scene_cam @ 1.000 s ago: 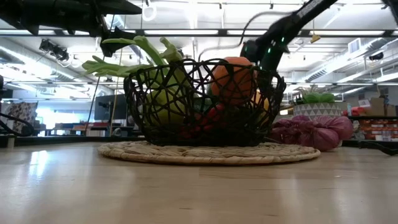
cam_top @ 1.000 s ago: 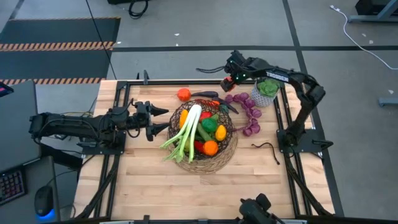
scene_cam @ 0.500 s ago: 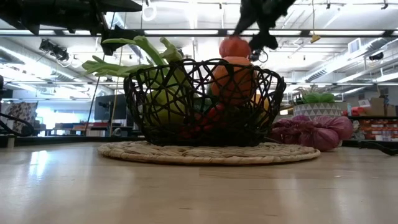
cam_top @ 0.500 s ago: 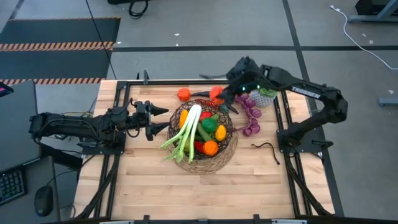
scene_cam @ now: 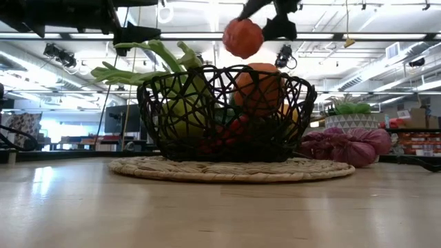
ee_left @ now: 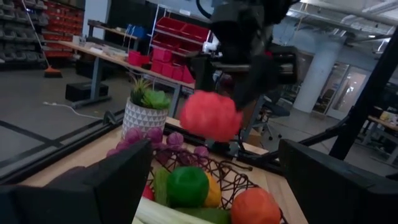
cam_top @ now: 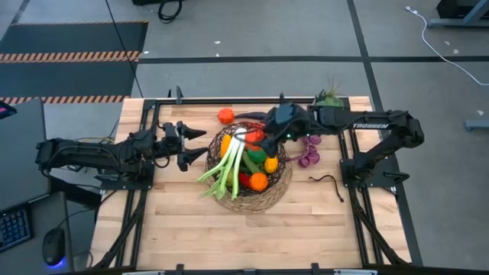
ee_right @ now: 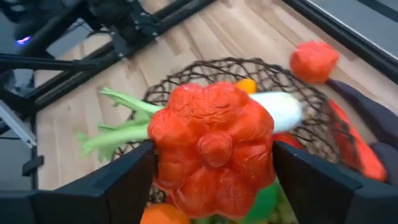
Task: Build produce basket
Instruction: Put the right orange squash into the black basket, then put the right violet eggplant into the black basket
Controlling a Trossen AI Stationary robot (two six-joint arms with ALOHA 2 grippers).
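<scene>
The right gripper (cam_top: 258,136) hangs over the far rim of the basket (cam_top: 280,182), mid-bench, its fingers set either side of a red pepper (ee_right: 214,149) above the produce (cam_top: 257,163) already inside; whether the pepper is still pinched cannot be told. The left gripper (cam_top: 195,143) waits spread wide and empty just beside the basket, toward the bench's left edge. The lobed toy looks light and hollow, probably slick, and best taken across its broad middle, not its stalk end.
</scene>
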